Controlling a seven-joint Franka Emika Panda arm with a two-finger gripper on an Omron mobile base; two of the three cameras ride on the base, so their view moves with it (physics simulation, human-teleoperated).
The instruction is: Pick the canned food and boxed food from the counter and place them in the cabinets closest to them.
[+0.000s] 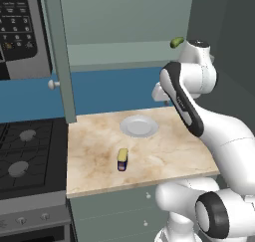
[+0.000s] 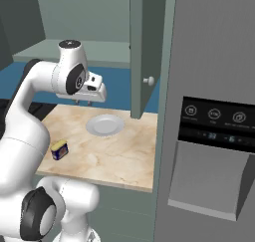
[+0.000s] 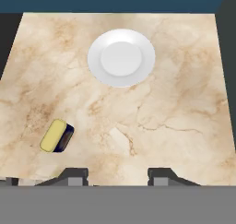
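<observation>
My gripper [image 3: 117,174] hangs above the bench [image 1: 164,156] near its front edge, pointing down, its two fingertips [image 3: 73,176] spread wide apart, with nothing between them. The marble bench top is bounded at the back by a blue wall [image 1: 114,89], on one side by a black stove [image 1: 27,151] and on the other by a tall grey fridge [image 2: 214,111]; its front edge drops to grey-green drawer fronts [image 1: 119,211]. Most of the top is bare, so there is plenty of open room around both things lying on it. I count one can [image 1: 122,159], dark blue with a yellow top, standing upright near the front edge toward the stove side, well apart from one white plate [image 1: 139,126] that sits nearer the back wall. Overhead the cabinet [image 1: 124,52] stands open, one door [image 1: 62,57] swung out on the stove side and one door [image 2: 144,52] on the fridge side, each with one round white knob [image 1: 51,84]; the doors' lower edges hang over the bench's corners. One small green object [image 1: 177,42] lies on the cabinet shelf behind my arm. The fridge carries a dark panel [image 2: 216,124] with round icons and small digits, too small to read. The keypad of a microwave [image 1: 17,22] above the stove has tiny writing I cannot make out.
</observation>
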